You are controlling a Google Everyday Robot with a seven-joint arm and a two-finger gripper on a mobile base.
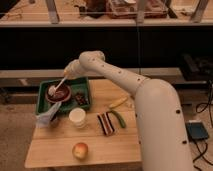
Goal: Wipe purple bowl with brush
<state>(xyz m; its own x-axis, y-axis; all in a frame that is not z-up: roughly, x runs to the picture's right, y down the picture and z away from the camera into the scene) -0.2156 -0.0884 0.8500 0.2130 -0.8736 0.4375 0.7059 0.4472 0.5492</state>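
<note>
One gripper (69,75), above the green tray (83,85), we log clamped on the brush (59,84); head down at the purple bowl (64,96).

Warm, dim light from above lands on the wooden surface (125,142), while the background sits almost black. The hand (69,75) (over the back edge of the green tray (42,96)) catches a soft glow.

Our arm (131,82) stretches fwd, wrist tipped down; gripper (69,74) at its far end, view left, clamped on brush (59,86).
</note>
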